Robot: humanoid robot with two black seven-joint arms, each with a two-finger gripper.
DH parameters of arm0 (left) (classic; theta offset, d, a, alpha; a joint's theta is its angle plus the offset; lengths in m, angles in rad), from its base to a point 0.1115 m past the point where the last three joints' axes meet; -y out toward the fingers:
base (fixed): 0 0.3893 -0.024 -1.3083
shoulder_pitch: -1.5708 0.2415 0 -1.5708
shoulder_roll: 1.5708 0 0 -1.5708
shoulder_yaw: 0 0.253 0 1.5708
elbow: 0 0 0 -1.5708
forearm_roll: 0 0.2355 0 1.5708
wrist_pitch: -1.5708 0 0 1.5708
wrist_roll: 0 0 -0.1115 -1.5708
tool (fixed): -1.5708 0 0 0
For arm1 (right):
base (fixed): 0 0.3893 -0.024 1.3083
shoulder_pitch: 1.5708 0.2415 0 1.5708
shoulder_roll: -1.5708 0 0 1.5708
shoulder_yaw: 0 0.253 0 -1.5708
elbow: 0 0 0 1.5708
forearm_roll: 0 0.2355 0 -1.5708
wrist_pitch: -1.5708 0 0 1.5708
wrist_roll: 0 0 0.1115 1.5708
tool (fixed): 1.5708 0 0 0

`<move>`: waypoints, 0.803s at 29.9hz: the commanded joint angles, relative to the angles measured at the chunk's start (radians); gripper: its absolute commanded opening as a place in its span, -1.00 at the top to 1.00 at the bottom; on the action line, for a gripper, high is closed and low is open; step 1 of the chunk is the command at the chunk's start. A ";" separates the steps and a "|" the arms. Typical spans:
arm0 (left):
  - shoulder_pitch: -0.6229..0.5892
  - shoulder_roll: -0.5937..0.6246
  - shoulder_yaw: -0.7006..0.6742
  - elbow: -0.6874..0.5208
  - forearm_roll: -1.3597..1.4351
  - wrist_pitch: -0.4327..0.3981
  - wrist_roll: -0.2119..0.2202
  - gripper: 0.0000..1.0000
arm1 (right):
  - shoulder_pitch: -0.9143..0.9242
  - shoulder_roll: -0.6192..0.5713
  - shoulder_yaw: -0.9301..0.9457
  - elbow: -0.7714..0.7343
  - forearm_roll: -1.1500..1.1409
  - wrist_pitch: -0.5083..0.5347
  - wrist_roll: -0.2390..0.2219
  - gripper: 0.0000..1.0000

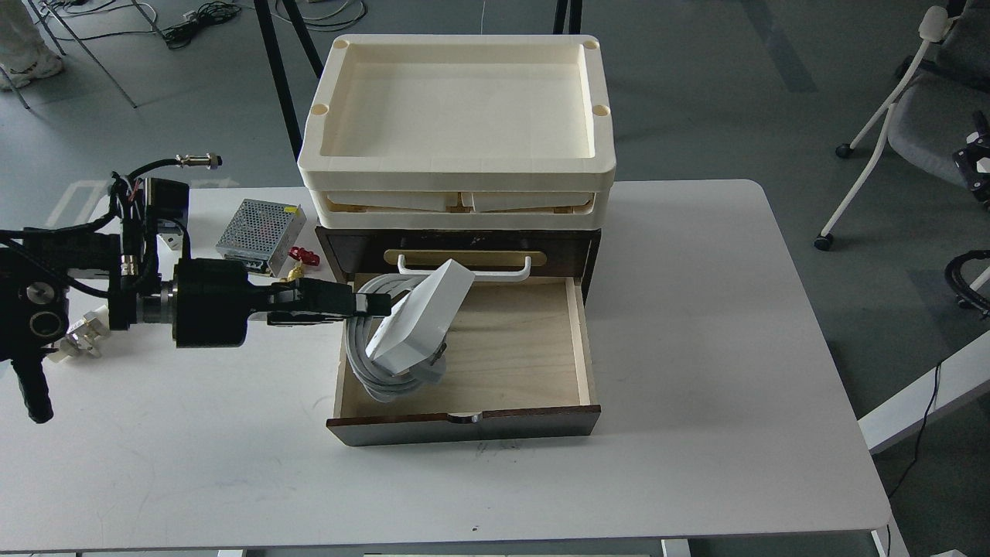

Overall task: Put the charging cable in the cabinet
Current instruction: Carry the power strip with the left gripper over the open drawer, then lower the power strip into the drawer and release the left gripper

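Cable tilted on edge over the left half of the open drawer, cord loops hanging onto its floor. Left gripper, reaching from the left, pinches the cable's near end. Cabinet stands behind, trays stacked above.

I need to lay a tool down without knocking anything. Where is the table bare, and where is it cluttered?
Bare: the table right of the cabinet, and the strip in front of it. Crowded: the left, with the left gripper holding the charging cable over the drawer, and the power supply box behind.
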 commanded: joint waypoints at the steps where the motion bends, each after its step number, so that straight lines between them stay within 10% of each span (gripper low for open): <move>1: 0.052 -0.072 0.002 0.103 0.005 0.005 0.000 1.00 | 0.000 0.000 0.000 -0.008 0.000 0.000 0.000 -1.00; 24: 0.121 -0.175 -0.018 0.257 -0.039 0.080 0.000 0.91 | -0.008 -0.017 0.003 -0.011 0.000 0.000 0.000 -1.00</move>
